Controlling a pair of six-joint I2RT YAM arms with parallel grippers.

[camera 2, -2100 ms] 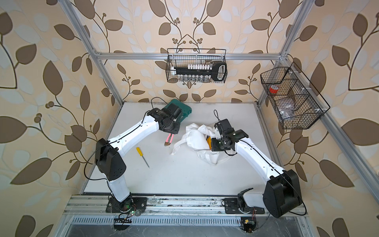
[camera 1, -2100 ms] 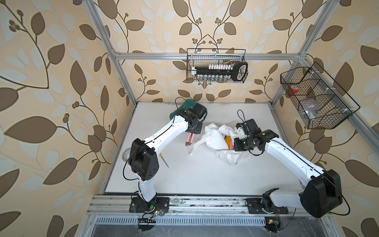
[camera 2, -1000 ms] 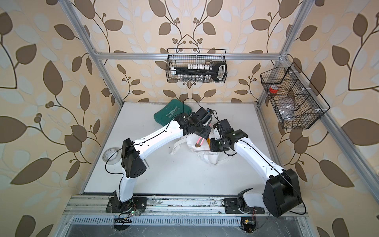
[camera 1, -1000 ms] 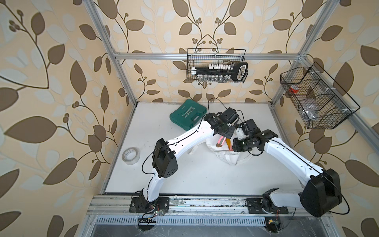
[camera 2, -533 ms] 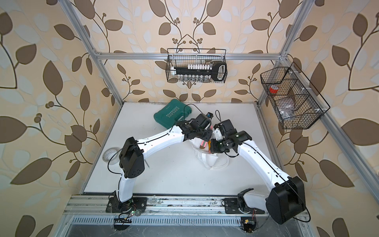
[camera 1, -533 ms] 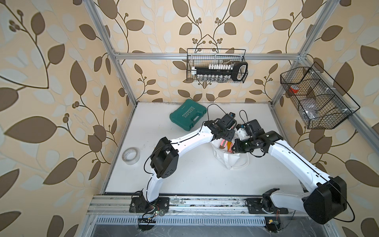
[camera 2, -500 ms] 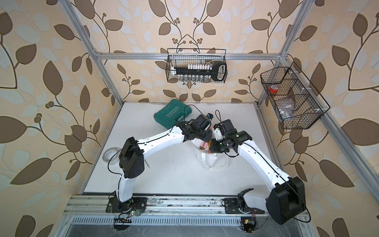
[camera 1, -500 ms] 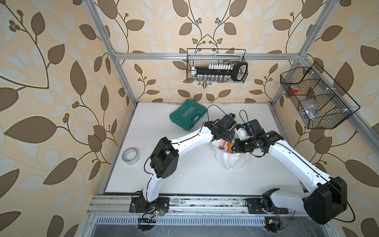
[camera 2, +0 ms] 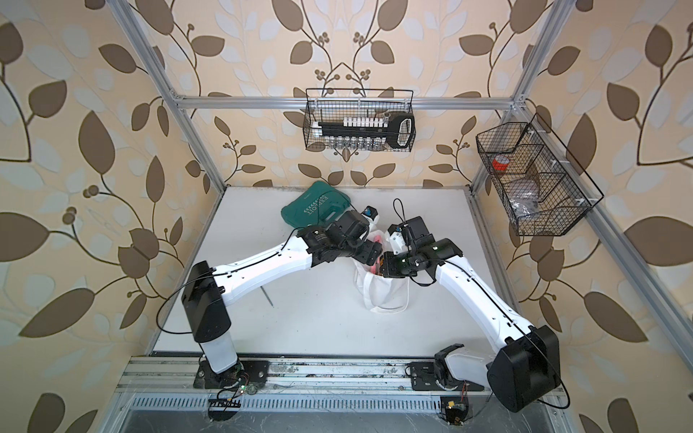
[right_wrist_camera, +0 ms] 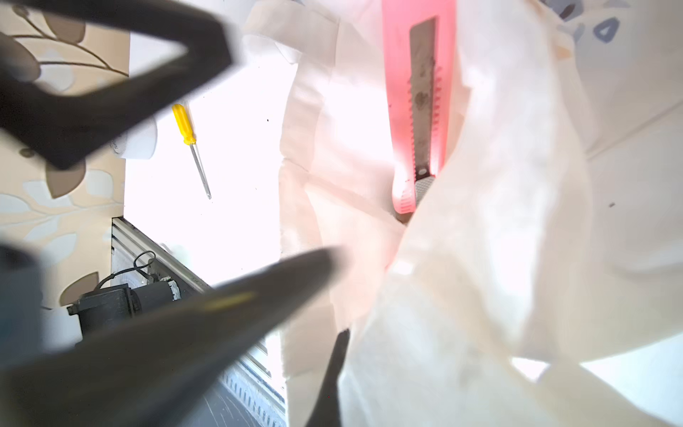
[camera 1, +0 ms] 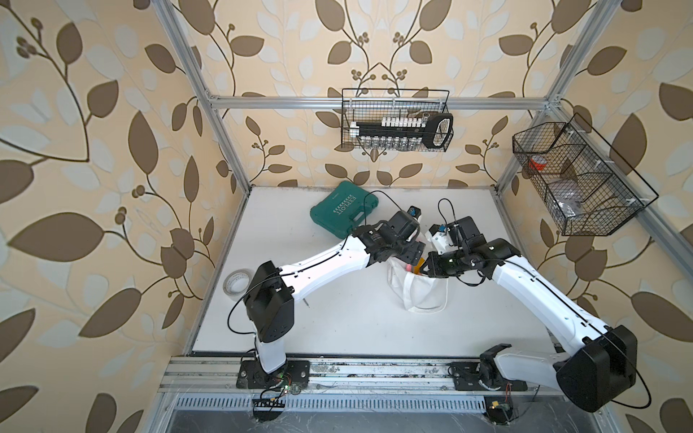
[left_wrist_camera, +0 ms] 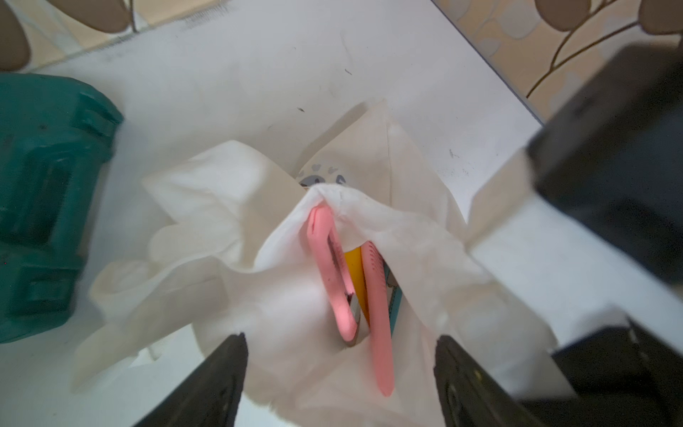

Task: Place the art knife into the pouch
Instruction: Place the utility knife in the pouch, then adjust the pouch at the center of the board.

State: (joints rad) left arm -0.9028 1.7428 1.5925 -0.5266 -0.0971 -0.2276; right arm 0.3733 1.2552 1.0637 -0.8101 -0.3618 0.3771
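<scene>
The white cloth pouch (camera 1: 423,296) (camera 2: 388,296) stands bunched on the table, its mouth held up. My right gripper (camera 1: 431,264) (right_wrist_camera: 336,369) is shut on the pouch's rim; cloth hides most of its jaws. The pink art knife (left_wrist_camera: 332,277) (right_wrist_camera: 417,111) stands inside the pouch (left_wrist_camera: 288,307) mouth, next to a yellow item and another pink strip (left_wrist_camera: 379,321). My left gripper (left_wrist_camera: 340,384) (camera 1: 412,258) hovers just above the mouth, open, jaws wide either side of the knife and apart from it. A speck of pink knife (camera 2: 374,268) shows in both top views.
A dark green case (camera 1: 343,213) lies at the back, left of the arms. A tape roll (camera 1: 237,282) sits at the table's left edge. A yellow screwdriver (right_wrist_camera: 190,144) lies under the left arm. Wire baskets hang on the back wall (camera 1: 395,127) and right wall (camera 1: 573,180).
My left arm carried the knife across to the pouch, lowered it into the mouth, then opened and let it go. My right gripper lifted the rim slightly.
</scene>
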